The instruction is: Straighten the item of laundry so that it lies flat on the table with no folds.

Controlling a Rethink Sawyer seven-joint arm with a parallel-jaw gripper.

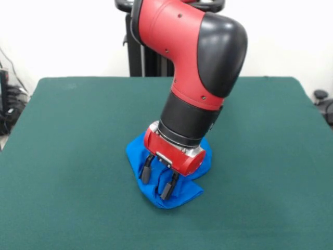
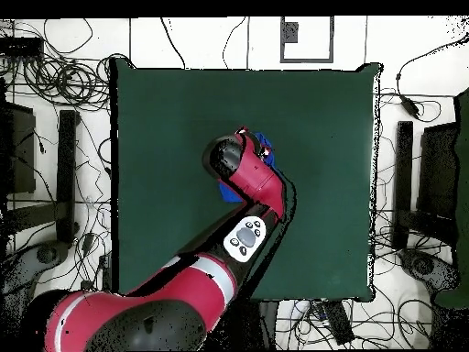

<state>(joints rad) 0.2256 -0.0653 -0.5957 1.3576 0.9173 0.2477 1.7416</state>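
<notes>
I see the blue T-shirt (image 1: 179, 195) bunched in folds near the middle of the green worktop (image 1: 67, 156). My gripper (image 1: 156, 179) sits right over it, fingers (image 1: 146, 171) spread apart, tips at the cloth.

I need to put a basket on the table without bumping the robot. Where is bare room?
The green table is bare left and right of the blue shirt, out to both side edges. Only the middle is crowded: the pincer stands on the bunched shirt there.
</notes>
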